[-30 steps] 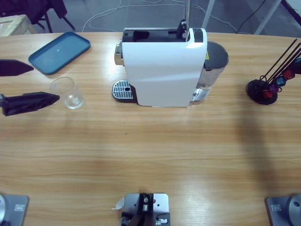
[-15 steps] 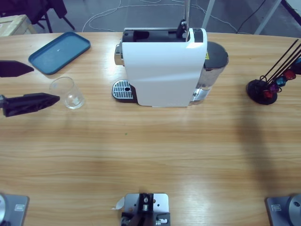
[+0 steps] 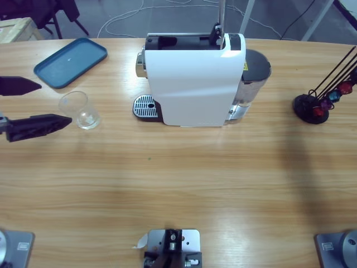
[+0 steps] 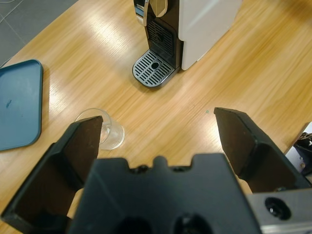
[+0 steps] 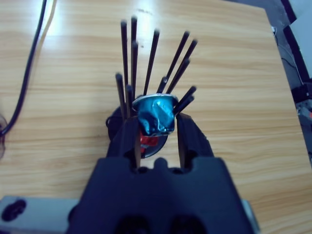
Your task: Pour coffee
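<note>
Left gripper (image 3: 28,106) hangs spread wide beside the glass cup (image 3: 80,110), left of the coffee machine (image 3: 192,81). Right gripper (image 5: 156,127) pinches a blue capsule (image 5: 155,115) above the capsule rack (image 5: 141,109), right of the machine.

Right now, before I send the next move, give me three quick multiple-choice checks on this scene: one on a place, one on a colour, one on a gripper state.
1. Where is the glass cup?
A. on the blue tray
B. on the table between the tray and the drip grate
C. under the spout

2. What colour is the capsule at the right gripper?
A. blue
B. gold
C. green

3. How is the left gripper?
A. shut on the cup
B. open, holding nothing
C. shut on a capsule

Answers: 1 B, the cup stands on bare wood beside the blue tray. 2 A, its foil is blue. 3 B, the jaws stand wide apart.
</note>
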{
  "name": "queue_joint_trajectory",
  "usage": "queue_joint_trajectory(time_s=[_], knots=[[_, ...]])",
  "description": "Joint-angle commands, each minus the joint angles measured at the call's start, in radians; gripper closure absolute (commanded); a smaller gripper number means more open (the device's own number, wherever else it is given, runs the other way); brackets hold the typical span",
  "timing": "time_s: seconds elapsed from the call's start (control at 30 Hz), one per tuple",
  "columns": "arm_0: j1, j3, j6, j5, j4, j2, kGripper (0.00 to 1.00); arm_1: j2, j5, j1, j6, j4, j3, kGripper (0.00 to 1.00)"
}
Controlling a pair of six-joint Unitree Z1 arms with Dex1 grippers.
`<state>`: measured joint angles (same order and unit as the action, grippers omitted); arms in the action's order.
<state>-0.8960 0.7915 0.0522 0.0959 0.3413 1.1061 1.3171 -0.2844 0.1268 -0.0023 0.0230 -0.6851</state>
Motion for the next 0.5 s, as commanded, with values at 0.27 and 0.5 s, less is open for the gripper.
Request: queue_joint_trajectory(time_s=[0.27,0.5], knots=[[0.008,-0.045,-0.017,0.012,-0.019,0.015,0.0,-0.077,-0.057,0.025,0.004,0.104,-0.104,0.777],[0.008,-0.049,-0.02,0.011,-0.019,0.014,0.0,-0.153,-0.047,0.06,0.005,0.144,-0.147,0.777]])
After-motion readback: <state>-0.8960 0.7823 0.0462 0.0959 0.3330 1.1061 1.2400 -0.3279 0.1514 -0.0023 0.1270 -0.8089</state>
